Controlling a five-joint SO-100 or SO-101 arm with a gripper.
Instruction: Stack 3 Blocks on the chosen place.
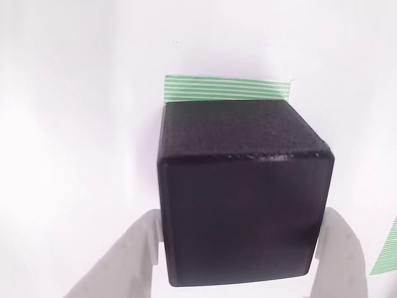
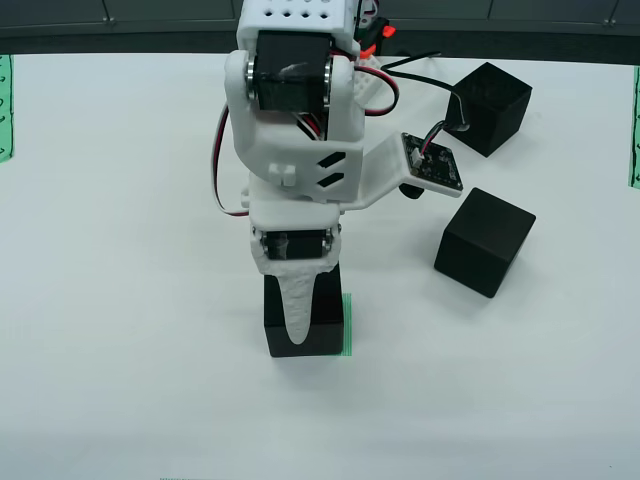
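Matte black, one block (image 2: 305, 315) sat on the green-striped patch (image 2: 347, 325), stripes showing along its right edge (overhead view). The white gripper (image 1: 242, 248) flanked it, fingers (image 1: 133, 254) against both sides, clenched on it. Two further blocks (image 2: 485, 242) (image 2: 490, 107) lay well apart on open white table (image 2: 120, 250).

A white plastic arm (image 2: 300, 130) with black motors, red-black-white cables (looped loosely) and a pale tapering gripper (image 2: 297, 315).

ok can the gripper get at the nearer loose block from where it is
Probably yes, once it lets go: the gripper is closed around a block on the striped patch, and bare table separates it from the nearer loose block.
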